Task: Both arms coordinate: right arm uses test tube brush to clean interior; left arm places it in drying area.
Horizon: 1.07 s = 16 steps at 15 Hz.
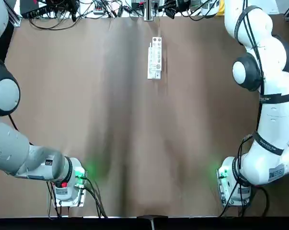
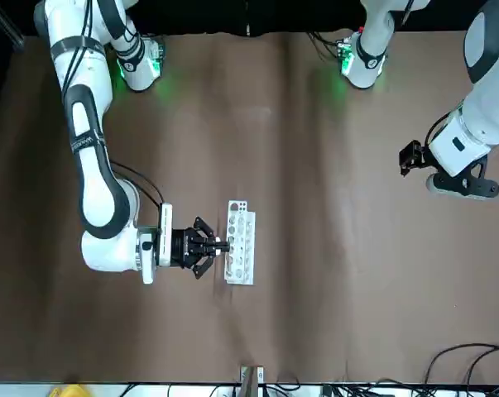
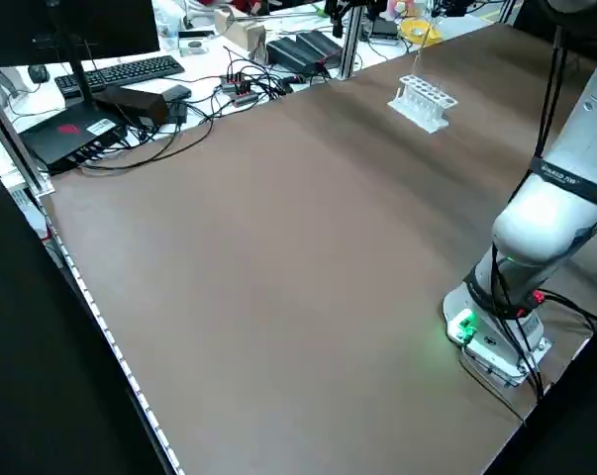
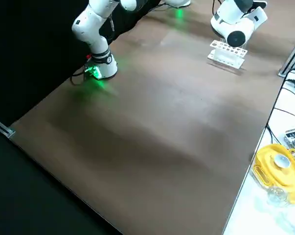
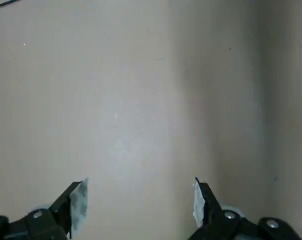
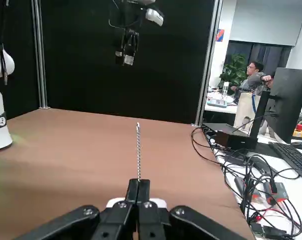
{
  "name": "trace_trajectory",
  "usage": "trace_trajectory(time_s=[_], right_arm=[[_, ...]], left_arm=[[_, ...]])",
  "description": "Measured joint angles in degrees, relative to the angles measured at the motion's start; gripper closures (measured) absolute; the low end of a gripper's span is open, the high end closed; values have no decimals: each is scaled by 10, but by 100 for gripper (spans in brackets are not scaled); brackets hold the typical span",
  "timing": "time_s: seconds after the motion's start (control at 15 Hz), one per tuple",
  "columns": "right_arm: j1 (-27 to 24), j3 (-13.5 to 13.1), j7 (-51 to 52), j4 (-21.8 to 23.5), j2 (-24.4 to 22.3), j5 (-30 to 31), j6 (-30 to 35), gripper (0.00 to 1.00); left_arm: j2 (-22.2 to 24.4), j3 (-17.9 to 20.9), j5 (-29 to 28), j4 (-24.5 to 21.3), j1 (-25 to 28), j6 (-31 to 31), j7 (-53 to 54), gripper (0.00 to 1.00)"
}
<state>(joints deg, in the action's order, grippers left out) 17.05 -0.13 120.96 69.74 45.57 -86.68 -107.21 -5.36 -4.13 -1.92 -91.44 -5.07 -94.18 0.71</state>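
Brown table (image 1: 110, 143) lies bare around right gripper (image 2: 209, 246) pinching test tube brush (image 6: 138, 152) beside rack (image 2: 240, 242); left gripper (image 5: 138, 205) spread, holding nothing.

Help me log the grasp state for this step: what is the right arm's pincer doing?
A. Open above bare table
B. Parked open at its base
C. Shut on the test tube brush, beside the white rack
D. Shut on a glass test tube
C: in the right wrist view the right pincer is shut on the test tube brush, and the front view puts it beside the white rack.
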Motion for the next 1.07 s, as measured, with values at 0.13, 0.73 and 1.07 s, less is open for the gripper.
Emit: trace_trajectory(time_s=[0.13,0.73,1.07], right_arm=[[0,0,1,1,1,0,-1,98],[0,0,2,2,5,0,-2,98],[0,0,3,3,8,0,-2,98]], left_arm=[[0,0,0,0,0,0,0,0],[-1,0,0,0,0,-1,0,0],[-3,0,0,0,0,-1,0,0]])
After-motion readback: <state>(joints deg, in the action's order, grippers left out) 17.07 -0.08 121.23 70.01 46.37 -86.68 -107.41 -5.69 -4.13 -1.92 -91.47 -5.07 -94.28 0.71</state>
